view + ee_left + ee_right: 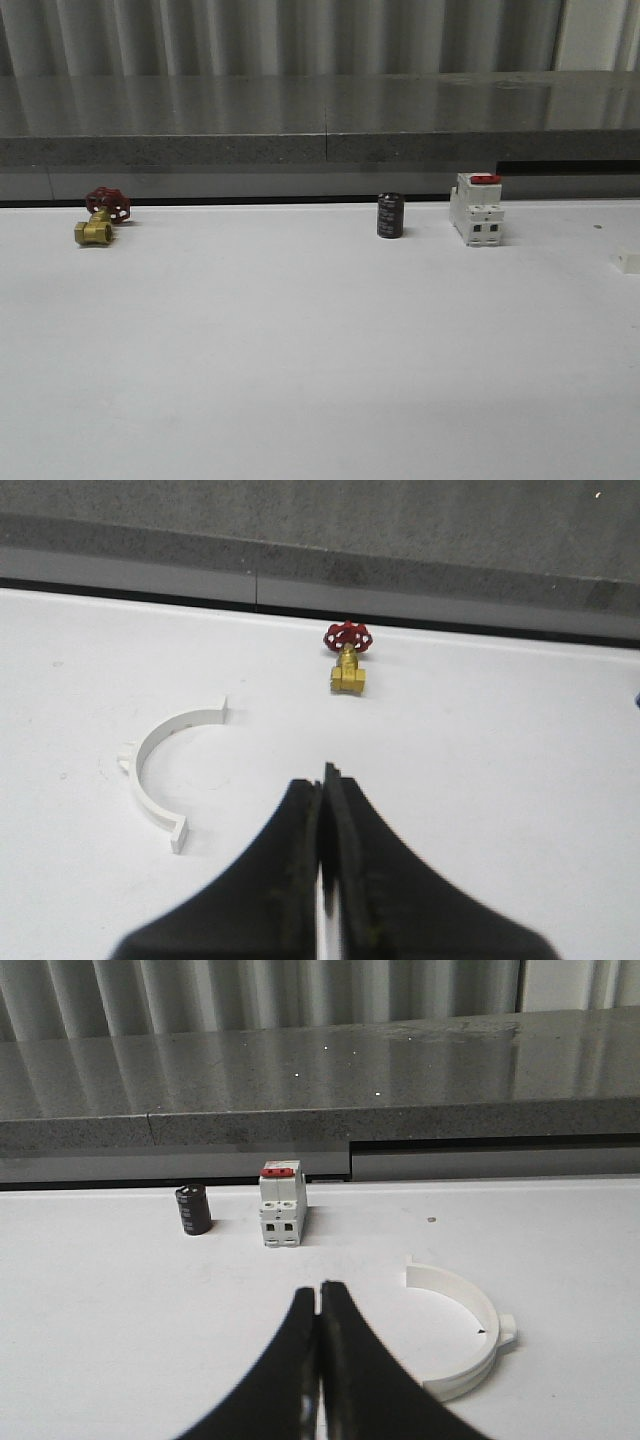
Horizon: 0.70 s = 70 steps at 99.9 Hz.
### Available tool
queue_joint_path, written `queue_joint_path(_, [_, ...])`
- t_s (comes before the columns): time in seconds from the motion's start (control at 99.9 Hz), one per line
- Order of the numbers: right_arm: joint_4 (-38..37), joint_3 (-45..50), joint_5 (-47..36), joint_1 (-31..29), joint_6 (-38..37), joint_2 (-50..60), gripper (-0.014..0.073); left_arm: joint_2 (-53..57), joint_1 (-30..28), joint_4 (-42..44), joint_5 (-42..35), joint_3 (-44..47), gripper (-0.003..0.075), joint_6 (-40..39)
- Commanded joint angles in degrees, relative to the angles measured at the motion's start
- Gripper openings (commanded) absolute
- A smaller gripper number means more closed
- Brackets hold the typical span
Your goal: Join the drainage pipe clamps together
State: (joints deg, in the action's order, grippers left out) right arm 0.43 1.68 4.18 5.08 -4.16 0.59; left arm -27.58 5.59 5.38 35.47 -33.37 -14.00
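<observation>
**Clamp halves apart; no grasp begun**

Left wrist view: left hand (325, 810) with fingers pressed together, pinching nothing; one clamp half (160, 775) lies flat on the white desk (500, 760), beside the hand and apart from it; brass valve with red handwheel (347, 658) stands nearer the desk's far edge.

Right wrist view: right hand (319, 1335) likewise pressed together and empty; second clamp half (465, 1330) lies flat just beside it, not touching; breaker with red switch (281, 1203) and dark cylinder (193, 1208) stand near the far edge.

Judgement: task at its first step, the approach; the halves lie far apart, neither lifted.

Next move calls for: each hand to spread and pinch its arc; then bring the end tabs face to face so the arcs close into a ring.
</observation>
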Motion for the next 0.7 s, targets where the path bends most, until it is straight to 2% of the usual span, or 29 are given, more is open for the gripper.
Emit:
queue_joint_path(0.0, [0.0, -1.2, -4.8, -0.3, 0.3, 1.1, -0.0067, -4.8, -0.1, 0.8, -1.7, -4.4, -0.002, -0.4])
queue_joint_path(0.29, [0.0, -1.2, -4.8, -0.3, 0.3, 1.1, -0.0067, -12.1, -0.1, 0.9, -0.8, -5.0, -0.0018, -0.4])
queue_joint_path(0.34, [0.0, -1.2, -4.8, -0.3, 0.3, 1.1, -0.0067, -12.5, -0.1, 0.9, -0.5, -5.0, 0.0004, -0.4])
queue_joint_path(0.41, [0.0, -1.2, -4.8, -0.3, 0.3, 1.1, -0.0067, -12.7, -0.1, 0.7, -0.2, -5.0, 0.0085, -0.4])
queue_joint_path(0.511, [0.0, -1.2, -4.8, -0.3, 0.3, 1.1, -0.0067, -12.7, -0.1, 0.7, 0.0, -5.0, 0.0272, -0.4])
queue_joint_path(0.581, [0.0, -1.2, -4.8, -0.3, 0.3, 1.1, -0.0067, -12.8, -0.1, -0.2, 0.0, -5.0, 0.0375, -0.4])
queue_joint_path(0.691, [0.0, -1.2, -4.8, -0.3, 0.3, 1.1, -0.0067, -13.2, -0.1, -0.7, -0.8, -5.0, 0.0434, -0.4])
